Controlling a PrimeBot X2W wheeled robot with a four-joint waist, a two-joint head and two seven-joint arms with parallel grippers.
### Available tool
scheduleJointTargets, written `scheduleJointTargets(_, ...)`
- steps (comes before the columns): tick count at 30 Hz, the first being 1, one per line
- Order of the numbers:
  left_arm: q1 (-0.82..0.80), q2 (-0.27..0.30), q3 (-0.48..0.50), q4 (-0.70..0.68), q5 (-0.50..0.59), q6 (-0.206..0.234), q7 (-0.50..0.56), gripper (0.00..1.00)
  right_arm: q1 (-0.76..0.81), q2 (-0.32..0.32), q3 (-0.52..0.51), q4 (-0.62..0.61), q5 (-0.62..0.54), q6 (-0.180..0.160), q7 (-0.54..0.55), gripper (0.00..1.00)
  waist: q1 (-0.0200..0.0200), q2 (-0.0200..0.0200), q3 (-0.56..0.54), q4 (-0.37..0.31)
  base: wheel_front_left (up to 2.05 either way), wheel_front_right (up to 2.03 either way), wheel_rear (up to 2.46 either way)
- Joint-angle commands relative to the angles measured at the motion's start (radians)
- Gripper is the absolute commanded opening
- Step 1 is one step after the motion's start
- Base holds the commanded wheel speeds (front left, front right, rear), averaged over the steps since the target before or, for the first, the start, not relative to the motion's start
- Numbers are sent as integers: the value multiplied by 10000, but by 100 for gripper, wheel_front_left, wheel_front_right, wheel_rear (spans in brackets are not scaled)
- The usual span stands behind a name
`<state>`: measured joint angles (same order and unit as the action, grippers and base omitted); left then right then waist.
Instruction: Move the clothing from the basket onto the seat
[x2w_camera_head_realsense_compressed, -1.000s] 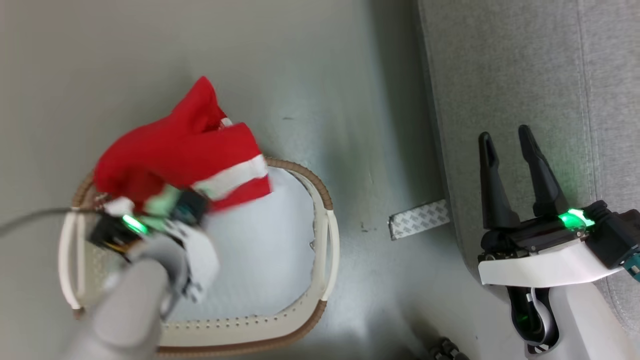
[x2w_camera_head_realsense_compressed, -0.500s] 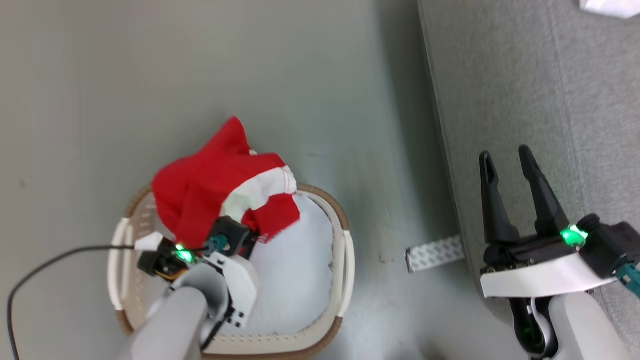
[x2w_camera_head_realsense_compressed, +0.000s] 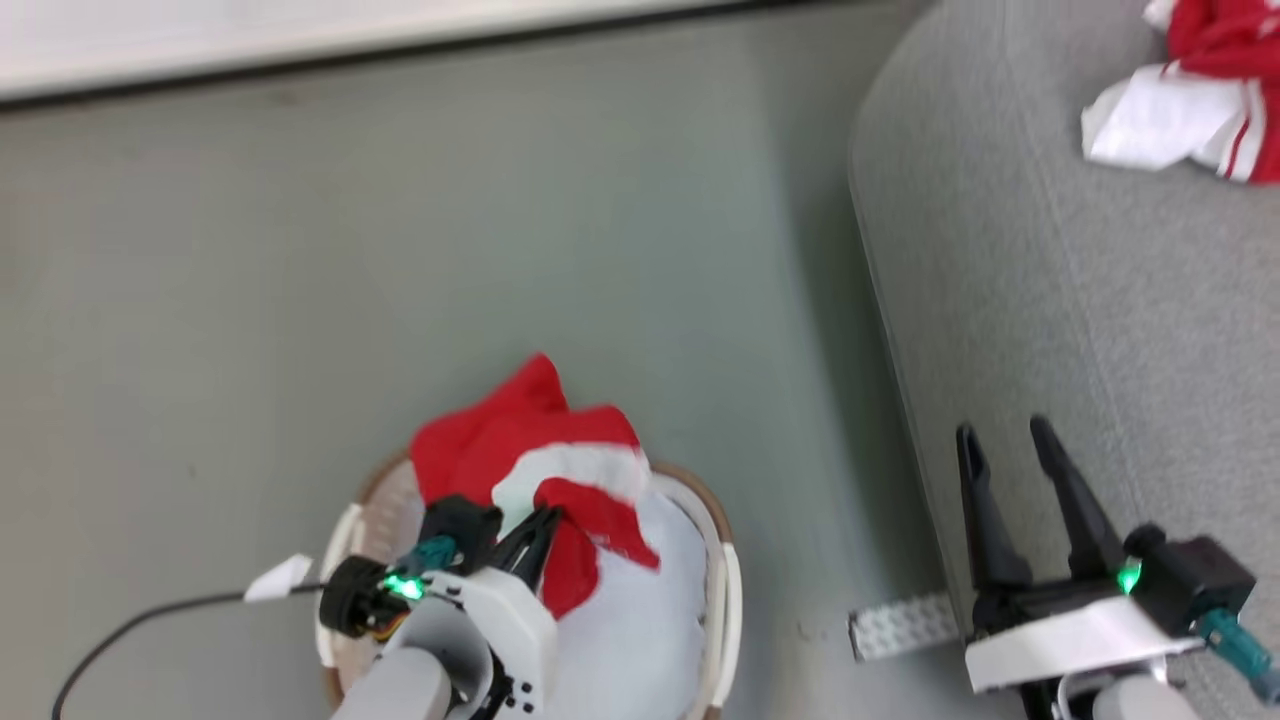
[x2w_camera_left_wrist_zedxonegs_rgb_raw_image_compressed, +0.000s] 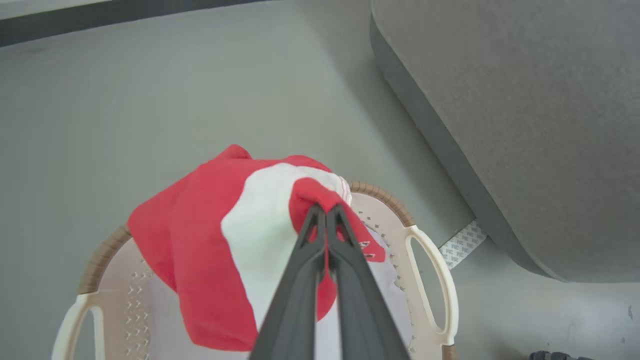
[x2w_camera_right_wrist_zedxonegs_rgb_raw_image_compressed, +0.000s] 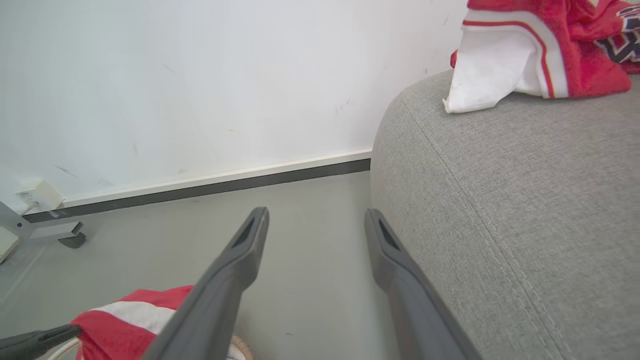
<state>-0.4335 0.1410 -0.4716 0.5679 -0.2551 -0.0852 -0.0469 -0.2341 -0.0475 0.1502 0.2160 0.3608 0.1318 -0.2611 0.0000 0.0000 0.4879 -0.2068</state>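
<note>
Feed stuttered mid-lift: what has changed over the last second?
The head camera has pulled back and tilted up: the basket looks smaller and lower, and another red-and-white garment on the sofa has come into view. The left gripper has lifted its red garment higher. Unchanged: left gripper shut on it, right gripper open at the sofa's edge.

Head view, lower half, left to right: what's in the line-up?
Black cable → basket, red garment held over it → patterned strip on the floor → right gripper, open.
</note>
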Motion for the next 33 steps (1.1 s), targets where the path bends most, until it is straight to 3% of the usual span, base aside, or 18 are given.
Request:
scheduleJointTargets(1, 283, -52, 104, -193, -195, 90, -137, 0, 272, -13, -64, 129, -101, -22, -21, 100, 0, 0, -855, 324, 0, 0, 0)
scheduleJointTargets(12, 1398, -120, 596, -2082, -761, 882, -202, 0, 1368, -14, 44, 850, -330, -22, -19, 100, 0, 0, -2959, 766, 0, 0, 0)
scheduleJointTargets(21, 2355, 427, 1161, -4108, -1049, 1615, 253, 0, 1917, -14, 429, 1129, -391, -22, -21, 100, 0, 0, -4112, 753, 0, 0, 0)
scheduleJointTargets(28, 3140, 889, 1620, -5481, -1157, 2179, 707, 0, 2265, -16, 669, 1115, -599, -22, -19, 100, 0, 0, -4811, 1198, 0, 0, 0)
scheduleJointTargets(33, 3322, 1076, 1563, -6042, -1048, 2274, 1001, 0, 2196, -16, 793, 1025, -819, -22, -19, 100, 0, 0, -5053, 1501, 0, 0, 0)
